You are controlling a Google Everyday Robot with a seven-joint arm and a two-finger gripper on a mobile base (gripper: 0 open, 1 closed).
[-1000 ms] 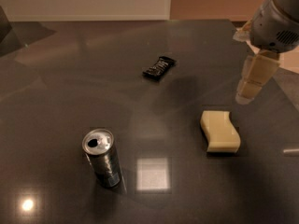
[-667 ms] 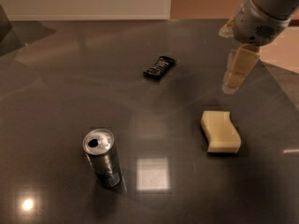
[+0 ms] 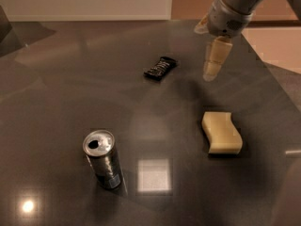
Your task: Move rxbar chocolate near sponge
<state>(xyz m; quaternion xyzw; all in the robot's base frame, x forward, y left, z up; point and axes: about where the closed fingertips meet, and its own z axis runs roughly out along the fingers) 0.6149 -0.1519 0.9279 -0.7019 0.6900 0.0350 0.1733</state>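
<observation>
- Compared with the earlier frames, the gripper [image 3: 211, 72] has travelled to the left in the frame, away from the right edge and toward the middle of the upper part. The arm above it has also swung in from the upper right corner.
- The gripper now hangs above the table [image 3: 66, 102], pointing down, just to the right of the rxbar chocolate [image 3: 160, 68] but not touching it.
- Nothing is held in the gripper. It is open.
- The rxbar chocolate lies flat in the upper middle of the frame, in the same place as before. The sponge [image 3: 221, 132] also keeps its place at the right of the frame, below the gripper and well apart from the bar.
- A can [image 3: 103, 159] stands upright in the lower left, far from both, and it seems to play no part.
- The change suggests that the approach to the bar is in progress. The grasp is not yet made, so the task is probably at its early stage.
- The next move probably needs a little more travel to the left and then a descent onto the bar.
</observation>
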